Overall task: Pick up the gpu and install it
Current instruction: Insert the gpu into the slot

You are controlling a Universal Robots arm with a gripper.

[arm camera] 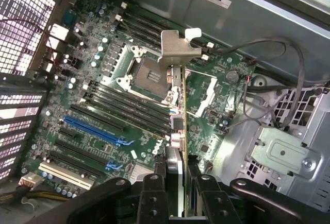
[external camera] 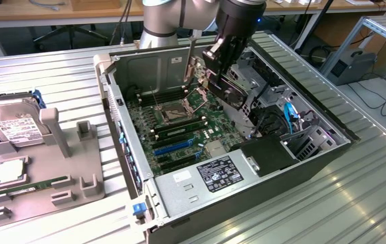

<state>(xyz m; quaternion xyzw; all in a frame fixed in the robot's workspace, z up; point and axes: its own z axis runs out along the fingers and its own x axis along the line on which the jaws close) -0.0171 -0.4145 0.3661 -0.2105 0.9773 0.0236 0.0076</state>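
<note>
Above the open dark computer case [external camera: 281, 193], the black end effector [external camera: 215, 71] is clamped on the gpu [external camera: 223, 89], a thin dark card with a silvery metal bracket [arm camera: 178, 49], held on edge over the green motherboard [external camera: 179, 127]. Pickup looks done. The card hangs unseated, apart from the blue slots [arm camera: 93, 128], so installing remains. At the exterior view's left, a silver hard drive [external camera: 13, 124] sits on the grey tray [external camera: 77, 173]. Its white label and the black sticker [external camera: 217, 173] near the case's front are unreadable.
</note>
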